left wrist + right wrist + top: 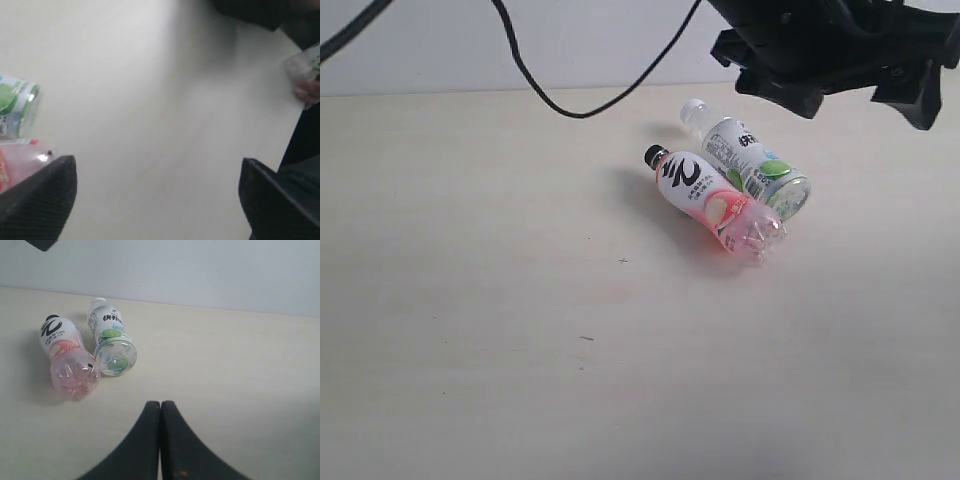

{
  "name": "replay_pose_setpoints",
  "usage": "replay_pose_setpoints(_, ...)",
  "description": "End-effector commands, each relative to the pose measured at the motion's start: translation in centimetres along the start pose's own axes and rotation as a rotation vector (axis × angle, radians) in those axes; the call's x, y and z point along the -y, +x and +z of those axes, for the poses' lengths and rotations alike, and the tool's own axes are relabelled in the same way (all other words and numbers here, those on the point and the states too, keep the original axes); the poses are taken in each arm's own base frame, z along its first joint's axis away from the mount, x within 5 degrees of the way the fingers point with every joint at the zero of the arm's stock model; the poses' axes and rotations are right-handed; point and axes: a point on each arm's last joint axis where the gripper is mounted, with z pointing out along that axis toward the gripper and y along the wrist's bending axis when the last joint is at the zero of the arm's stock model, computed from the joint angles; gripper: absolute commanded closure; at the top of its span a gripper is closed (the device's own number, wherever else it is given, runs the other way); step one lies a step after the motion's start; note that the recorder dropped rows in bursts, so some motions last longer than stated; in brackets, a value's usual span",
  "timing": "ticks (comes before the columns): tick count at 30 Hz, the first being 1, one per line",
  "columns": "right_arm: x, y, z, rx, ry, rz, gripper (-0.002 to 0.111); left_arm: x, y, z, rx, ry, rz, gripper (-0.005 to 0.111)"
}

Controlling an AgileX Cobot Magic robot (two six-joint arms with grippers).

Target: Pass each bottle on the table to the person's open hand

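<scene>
Two bottles lie side by side on the table [470,300]. One is the black-capped peach bottle [715,205] [67,357]; the other is the white-capped lime bottle [750,160] [110,340]. My left gripper [865,110] [156,167] hangs open and empty above the table, right of the bottles. The right gripper [160,405] is shut on nothing, well short of the bottle bases, and is out of the exterior view. Past the table edge, a person's fingers [309,92] hold a bottle with green print [302,62]. No open palm shows.
A black cable [550,95] droops from the top down to the table's far edge. A pale wall [200,270] stands behind the table. The dark area [305,135] beyond the table edge lies beside the person's hand.
</scene>
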Motion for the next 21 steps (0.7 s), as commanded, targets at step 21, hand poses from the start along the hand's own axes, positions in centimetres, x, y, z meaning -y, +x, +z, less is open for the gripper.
replay_pose_setpoints(21,0.0,0.0,0.0,0.007,0.005,-0.004,0.108,-1.9,5.2,-3.3,-0.300,-0.233,0.049,0.023)
